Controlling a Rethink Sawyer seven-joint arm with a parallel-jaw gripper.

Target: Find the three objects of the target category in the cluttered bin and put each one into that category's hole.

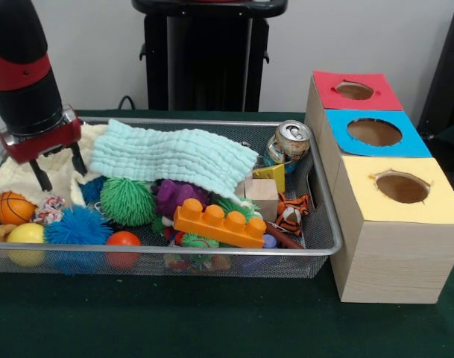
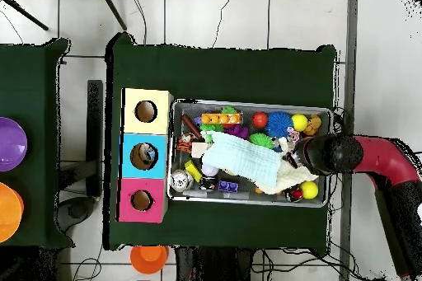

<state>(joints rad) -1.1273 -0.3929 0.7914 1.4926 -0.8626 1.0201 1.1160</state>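
A wire mesh bin point(image 1: 212, 252) holds a heap of toys. A pale blue cloth point(image 1: 174, 155) lies over the middle and a cream cloth point(image 1: 25, 179) over the left end. My gripper point(image 1: 60, 168) hangs open over the cream cloth, fingers point(image 1: 41, 176) apart with nothing between them. In the overhead view the gripper point(image 2: 293, 159) is near the bin's right end. In the bin lie a green spiky ball point(image 1: 127, 200), a blue spiky ball point(image 1: 77, 227), an orange toy brick point(image 1: 221, 224), a wooden block point(image 1: 262, 195) and a drinks can point(image 1: 290, 142). The wooden box right of the bin has a red hole point(image 1: 355, 90), a blue hole point(image 1: 373, 132) and a yellow hole point(image 1: 402, 186).
A small basketball point(image 1: 13, 207), a yellow ball point(image 1: 27, 239), an orange-red ball point(image 1: 123, 242), a purple toy point(image 1: 174, 195) and a striped tiger toy point(image 1: 292, 212) also crowd the bin. An orange tub point(image 2: 149, 257) stands on the floor below the table.
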